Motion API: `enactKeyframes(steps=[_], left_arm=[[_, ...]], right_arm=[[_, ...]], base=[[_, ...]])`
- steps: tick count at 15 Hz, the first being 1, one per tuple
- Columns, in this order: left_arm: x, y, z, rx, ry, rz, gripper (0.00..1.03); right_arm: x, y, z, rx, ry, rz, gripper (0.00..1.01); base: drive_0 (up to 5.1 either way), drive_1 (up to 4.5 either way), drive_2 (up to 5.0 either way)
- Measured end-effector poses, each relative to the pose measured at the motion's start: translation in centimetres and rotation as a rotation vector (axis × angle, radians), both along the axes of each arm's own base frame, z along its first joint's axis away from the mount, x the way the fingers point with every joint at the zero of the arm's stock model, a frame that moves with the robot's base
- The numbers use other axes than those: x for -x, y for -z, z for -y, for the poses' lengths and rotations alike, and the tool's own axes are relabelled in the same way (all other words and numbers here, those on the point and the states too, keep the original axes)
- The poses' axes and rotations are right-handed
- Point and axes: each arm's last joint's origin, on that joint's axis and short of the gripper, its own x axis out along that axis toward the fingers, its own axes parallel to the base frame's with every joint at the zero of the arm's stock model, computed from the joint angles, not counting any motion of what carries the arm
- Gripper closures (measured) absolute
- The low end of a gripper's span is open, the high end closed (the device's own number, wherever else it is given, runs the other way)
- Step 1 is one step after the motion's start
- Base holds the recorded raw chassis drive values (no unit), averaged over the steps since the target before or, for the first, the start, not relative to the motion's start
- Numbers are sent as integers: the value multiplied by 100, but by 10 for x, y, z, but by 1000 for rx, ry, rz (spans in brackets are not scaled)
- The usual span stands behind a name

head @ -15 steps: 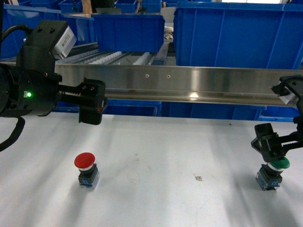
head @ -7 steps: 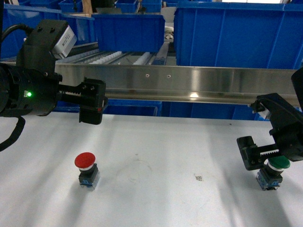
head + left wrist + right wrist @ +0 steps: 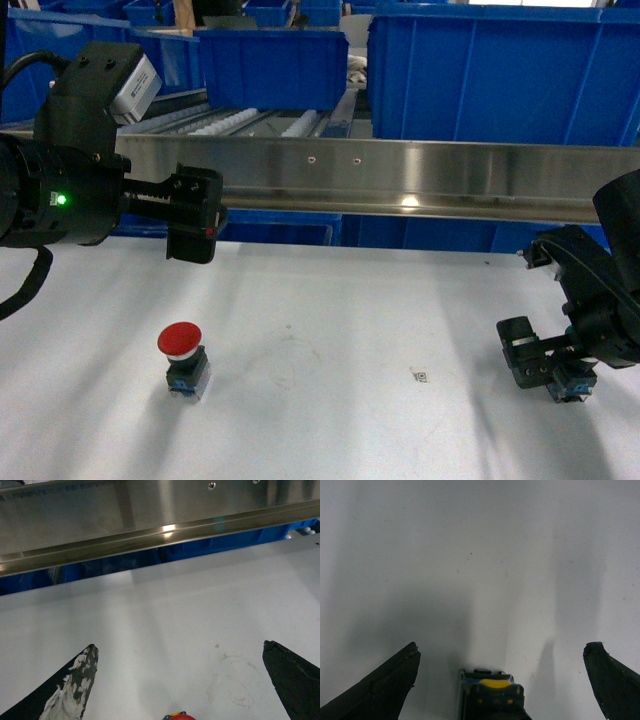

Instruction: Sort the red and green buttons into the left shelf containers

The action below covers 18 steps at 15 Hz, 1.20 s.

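The red button (image 3: pixel 180 341) stands upright on the white table at the left; a sliver of its cap (image 3: pixel 182 717) shows at the bottom edge of the left wrist view. My left gripper (image 3: pixel 195 226) (image 3: pixel 180 650) hangs open above and behind it, nothing between its fingers. At the right, my right gripper (image 3: pixel 548 364) (image 3: pixel 500 652) is open and low around the green button. Its cap is hidden; only the black-and-blue body (image 3: pixel 571 386) (image 3: pixel 490 696) shows, between the two fingers and apart from both. A blue container (image 3: pixel 270 66) sits on the shelf at the back left.
A long steel rail (image 3: pixel 400 180) runs across the table's far edge, with rollers (image 3: pixel 240 122) behind it. A larger blue bin (image 3: pixel 500 72) stands at the back right, and more blue bins (image 3: pixel 280 232) sit under the rail. A small mark (image 3: pixel 421 376) lies mid-table.
My right gripper has dropped down and turned over the green button, so its green cap is now covered. The left arm and the red button have not moved.
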Motion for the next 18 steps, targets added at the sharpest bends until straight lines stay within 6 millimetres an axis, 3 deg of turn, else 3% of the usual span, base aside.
enactKeyframes(steps=[3, 7, 9, 13, 15, 16, 17, 18], left_arm=[[0, 0, 0, 0, 0, 0, 5], [0, 0, 0, 0, 0, 0, 5], [0, 0, 0, 0, 0, 0, 5], [0, 0, 0, 1, 1, 1, 5], [0, 0, 0, 0, 0, 0, 5], [0, 0, 0, 0, 0, 0, 5], [0, 0, 0, 0, 0, 0, 5], [0, 0, 0, 0, 0, 0, 5]], right_arm=[[4, 3, 2, -12, 1, -8, 4], [6, 5, 3, -20, -4, 1, 44], [8, 7, 3, -26, -12, 12, 70], [18, 2, 7, -75, -51, 60, 72], [29, -25, 16, -131, -73, 180, 72], [40, -57, 27, -159, -72, 317, 72], [111, -112, 39, -178, -76, 580, 72], [138, -115, 34, -164, -76, 618, 72]], base=[[0, 0, 0], [0, 0, 0], [0, 0, 0], [0, 0, 0], [0, 0, 0], [0, 0, 0], [0, 0, 0], [0, 0, 0]])
